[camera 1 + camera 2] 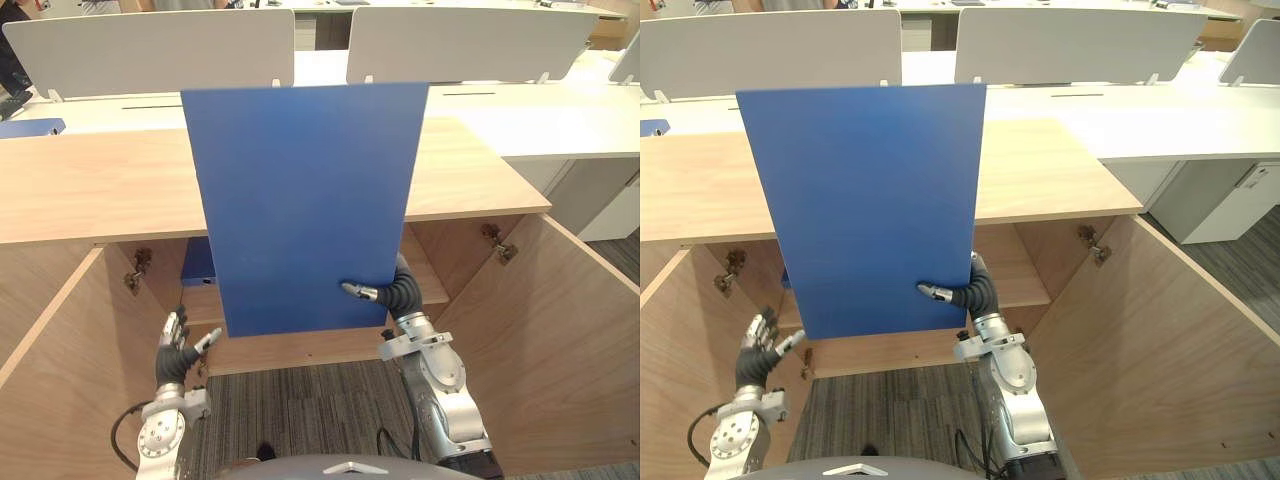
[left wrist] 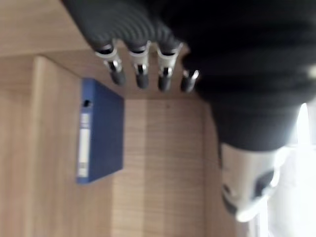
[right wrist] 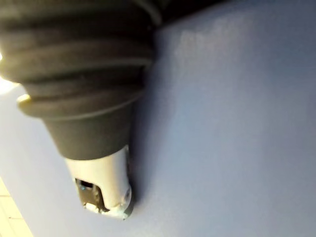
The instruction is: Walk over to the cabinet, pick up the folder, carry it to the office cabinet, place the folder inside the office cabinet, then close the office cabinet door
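Note:
A large flat blue folder (image 1: 300, 200) stands upright in front of the open wooden office cabinet (image 1: 90, 190). It covers much of the opening. My right hand (image 1: 396, 292) grips the folder at its lower right corner. The thumb (image 3: 106, 187) presses on the near face and the fingers are hidden behind the folder. My left hand (image 1: 176, 350) hovers low at the left of the opening with relaxed fingers (image 2: 140, 74), holding nothing and clear of the folder.
A second blue binder (image 2: 98, 133) lies flat on the cabinet's shelf at the left. Both cabinet doors, the left one (image 1: 45, 370) and the right one (image 1: 560, 340), swing open towards me. White desks (image 1: 540, 120) with grey dividers stand behind.

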`<state>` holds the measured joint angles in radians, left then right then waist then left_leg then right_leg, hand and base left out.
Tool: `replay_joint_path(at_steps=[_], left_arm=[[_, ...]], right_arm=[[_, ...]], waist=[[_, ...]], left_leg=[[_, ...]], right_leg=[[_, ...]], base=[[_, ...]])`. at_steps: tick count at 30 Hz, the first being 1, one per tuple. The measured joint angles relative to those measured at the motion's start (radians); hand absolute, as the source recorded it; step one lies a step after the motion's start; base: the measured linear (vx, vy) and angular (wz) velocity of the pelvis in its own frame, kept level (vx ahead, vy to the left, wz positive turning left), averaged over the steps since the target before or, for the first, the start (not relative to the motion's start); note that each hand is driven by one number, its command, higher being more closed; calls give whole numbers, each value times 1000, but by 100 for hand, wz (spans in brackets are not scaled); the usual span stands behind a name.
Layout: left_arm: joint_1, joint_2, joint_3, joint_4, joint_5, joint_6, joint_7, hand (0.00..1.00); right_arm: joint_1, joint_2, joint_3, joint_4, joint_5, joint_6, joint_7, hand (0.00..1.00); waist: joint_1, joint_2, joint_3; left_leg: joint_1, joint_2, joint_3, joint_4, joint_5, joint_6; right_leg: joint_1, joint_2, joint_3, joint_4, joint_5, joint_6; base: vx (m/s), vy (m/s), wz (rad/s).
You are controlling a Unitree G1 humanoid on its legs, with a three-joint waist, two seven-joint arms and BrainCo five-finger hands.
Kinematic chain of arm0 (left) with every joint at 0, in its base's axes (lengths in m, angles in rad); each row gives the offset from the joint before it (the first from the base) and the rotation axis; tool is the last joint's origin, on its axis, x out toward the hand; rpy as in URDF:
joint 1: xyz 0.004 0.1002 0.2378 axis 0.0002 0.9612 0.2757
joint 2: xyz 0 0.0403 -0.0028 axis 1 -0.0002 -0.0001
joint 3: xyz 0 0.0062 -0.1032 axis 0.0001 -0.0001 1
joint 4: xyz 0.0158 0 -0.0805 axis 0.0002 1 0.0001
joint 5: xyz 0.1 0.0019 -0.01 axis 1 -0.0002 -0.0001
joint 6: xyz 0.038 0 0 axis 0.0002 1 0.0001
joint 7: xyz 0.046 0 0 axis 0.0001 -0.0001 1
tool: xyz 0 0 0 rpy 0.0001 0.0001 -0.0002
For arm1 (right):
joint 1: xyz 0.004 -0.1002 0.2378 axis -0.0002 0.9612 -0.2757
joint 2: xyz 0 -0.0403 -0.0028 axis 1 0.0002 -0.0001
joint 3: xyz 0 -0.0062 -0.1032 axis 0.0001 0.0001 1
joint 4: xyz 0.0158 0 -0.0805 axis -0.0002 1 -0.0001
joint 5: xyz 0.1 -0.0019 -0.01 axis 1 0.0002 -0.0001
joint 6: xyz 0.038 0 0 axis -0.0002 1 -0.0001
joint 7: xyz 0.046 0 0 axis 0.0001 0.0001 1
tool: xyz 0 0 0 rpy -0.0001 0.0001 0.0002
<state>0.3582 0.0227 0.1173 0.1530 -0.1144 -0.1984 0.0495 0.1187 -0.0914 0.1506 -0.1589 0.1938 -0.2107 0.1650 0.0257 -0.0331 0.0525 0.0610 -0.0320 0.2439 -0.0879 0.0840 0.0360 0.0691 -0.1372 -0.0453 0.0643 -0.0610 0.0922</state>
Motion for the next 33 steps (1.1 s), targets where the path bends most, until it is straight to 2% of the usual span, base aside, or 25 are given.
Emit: replay_joint_path(at_steps=[4, 7, 9, 11, 13, 16, 17, 22, 26, 31, 33], left_arm=[[7, 3, 1, 79, 3, 12, -10, 0], [-15, 19, 6, 158, 25, 23, -10, 0], [-62, 36, 7, 193, 42, 26, -8, 0], [-120, 49, 10, 218, 43, 27, -2, 0], [-153, 49, 11, 223, 45, 26, 11, 0], [-166, 48, 11, 222, 59, 26, 13, 0], [-170, 46, 10, 219, 59, 26, 21, 0], [-174, 44, 12, 190, 59, 25, 49, 0], [-182, 37, 13, 103, 58, 21, 55, 0], [-209, 35, 30, 39, 49, 17, 76, 0], [-230, 35, 36, 8, 36, 15, 76, 0]], right_arm=[[10, -20, 35, 34, -45, 1, -1, 100], [-4, -46, 80, 61, -75, 1, -1, 100], [-34, -48, 93, 67, -101, 1, -6, 100], [-89, -73, 115, 69, -126, 1, -26, 100], [-151, -109, 153, 69, -171, 1, -45, 100], [-176, -120, 166, 67, -222, 0, -55, 100], [-180, -128, 180, 63, -248, 0, -82, 100], [-211, -156, 211, 10, -322, 0, -125, 100], [-262, -163, 199, -30, -359, -1, -156, 100], [-302, -167, 150, -30, -355, -1, -168, 100], [-322, -170, 123, -27, -315, 2, -164, 100]], waist=[[5, -2, 4], [5, -5, 39], [2, -12, 100], [2, -1, 159], [2, 27, 219], [5, 43, 243], [6, 51, 256], [12, 58, 280], [18, 59, 298], [28, 65, 324], [33, 65, 341]], left_leg=[[-27, 0, -2, 0, 2, 1], [-61, 2, -3, 9, 12, 7], [-144, 13, -18, 114, -20, 8], [-284, 48, -26, 288, -87, 6], [-398, 83, -28, 437, -146, 4], [-506, 93, -25, 533, -183, 3], [-558, 94, -25, 571, -194, 5], [-723, 129, -26, 711, -234, 2], [-848, 157, -28, 826, -274, 0], [-983, 177, -47, 945, -313, -2], [-1030, 183, -55, 983, -320, 0]], right_leg=[[-29, 0, -2, 7, 0, -1], [-75, 0, -2, 37, 0, -4], [-119, -2, -13, 73, -2, -8], [-204, 8, -21, 131, -9, -14], [-302, 16, -15, 239, -46, -13], [-428, 8, 2, 375, -97, -7], [-491, 1, 4, 435, -121, -8], [-665, 0, 8, 590, -175, -18], [-793, 3, 12, 717, -222, -27], [-927, 5, 11, 852, -275, -32], [-974, 3, 7, 899, -291, -31]], base=[[-1, -1, 2], [-11, -4, 3], [-62, -17, 21], [-146, -24, 8], [-193, 8, -8], [-146, 33, -2], [-69, 16, 5], [-69, -9, -3], [-41, -36, -6], [-30, -49, 3], [-15, -86, 10]])
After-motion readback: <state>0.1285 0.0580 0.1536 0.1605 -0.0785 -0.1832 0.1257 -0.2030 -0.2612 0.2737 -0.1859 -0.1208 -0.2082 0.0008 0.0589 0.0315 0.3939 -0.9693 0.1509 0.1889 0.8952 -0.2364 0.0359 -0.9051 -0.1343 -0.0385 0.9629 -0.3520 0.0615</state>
